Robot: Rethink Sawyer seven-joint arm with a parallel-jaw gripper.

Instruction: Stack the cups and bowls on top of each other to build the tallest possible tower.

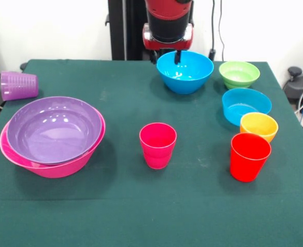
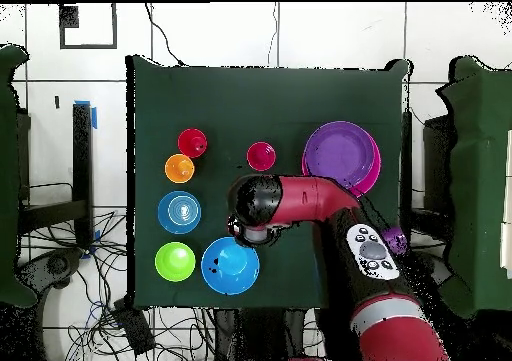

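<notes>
My gripper (image 1: 166, 57) hangs at the table's far side with its fingers apart. Both fingers are higher than the rim of the large blue bowl (image 1: 185, 71) (image 2: 230, 265), not inside it. It holds nothing. The large purple bowl (image 1: 53, 128) (image 2: 341, 153) sits nested in the huge pink bowl (image 1: 59, 165). The magenta cup (image 1: 157, 145) (image 2: 261, 156) stands mid-table and the red cup (image 1: 250, 156) (image 2: 192, 142) at the right. The purple cup (image 1: 18, 85) lies on its side at the far left. The small dark blue bowl is not in view.
The green bowl (image 1: 238, 74) (image 2: 175, 262), cyan bowl (image 1: 246, 105) (image 2: 179, 212) and small orange cup (image 1: 258, 126) (image 2: 179, 167) stand in a row beside the blue bowl. In the overhead view the red arm (image 2: 300, 197) covers the gripper and part of the table.
</notes>
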